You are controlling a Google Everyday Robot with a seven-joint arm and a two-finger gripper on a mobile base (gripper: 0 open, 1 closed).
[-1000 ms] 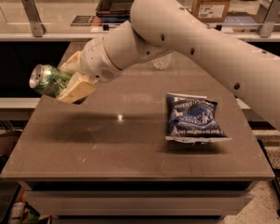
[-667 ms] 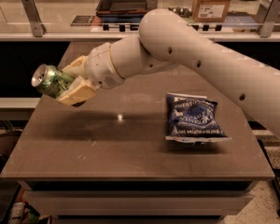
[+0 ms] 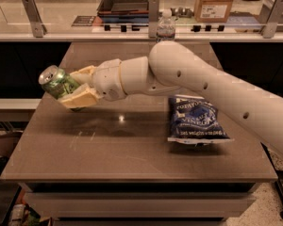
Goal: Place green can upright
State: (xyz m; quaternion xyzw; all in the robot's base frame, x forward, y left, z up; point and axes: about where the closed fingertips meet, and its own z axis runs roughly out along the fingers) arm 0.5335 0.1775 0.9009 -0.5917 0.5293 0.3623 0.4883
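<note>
The green can has a bright green body with dark markings and a silver top. It is held tilted, top end up and to the left, in the air above the left part of the brown table. My gripper is shut on the green can, with cream fingers above and below its body. The white arm reaches in from the right across the table.
A blue chip bag lies flat on the right side of the table. A clear water bottle stands behind the arm at the far edge. Behind are a counter rail, a dark tray and a cardboard box.
The arm has swung lower and to the right with the can. The can has turned a little more toward upright.
</note>
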